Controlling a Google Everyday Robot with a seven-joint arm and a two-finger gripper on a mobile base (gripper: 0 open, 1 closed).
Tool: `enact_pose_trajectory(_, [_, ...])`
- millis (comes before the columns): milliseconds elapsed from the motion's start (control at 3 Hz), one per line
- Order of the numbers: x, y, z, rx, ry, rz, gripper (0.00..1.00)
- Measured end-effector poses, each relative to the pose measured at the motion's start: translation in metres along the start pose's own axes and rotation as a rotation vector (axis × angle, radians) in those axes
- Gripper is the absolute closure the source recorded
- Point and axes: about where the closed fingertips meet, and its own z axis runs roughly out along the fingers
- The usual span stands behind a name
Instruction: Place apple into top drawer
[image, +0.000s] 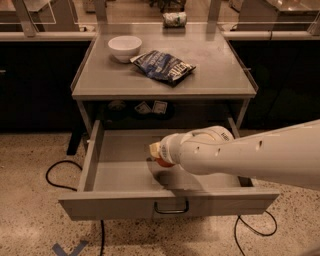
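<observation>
One table (215, 70) bears one white bowl (124, 47) and one blue snack bag (164, 66). One can (175, 19) lies at the table's back edge. One top drawer (100, 205) is open. One apple (163, 162) (partly hidden) sits at the one gripper (157, 153) over the drawer's middle. Two cables (52, 172) run over the floor, left and right.
</observation>
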Motion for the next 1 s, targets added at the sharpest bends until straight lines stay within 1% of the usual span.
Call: enact_pose_trajectory(1000, [0.0, 0.0, 0.0, 0.0, 0.0, 0.0, 0.12])
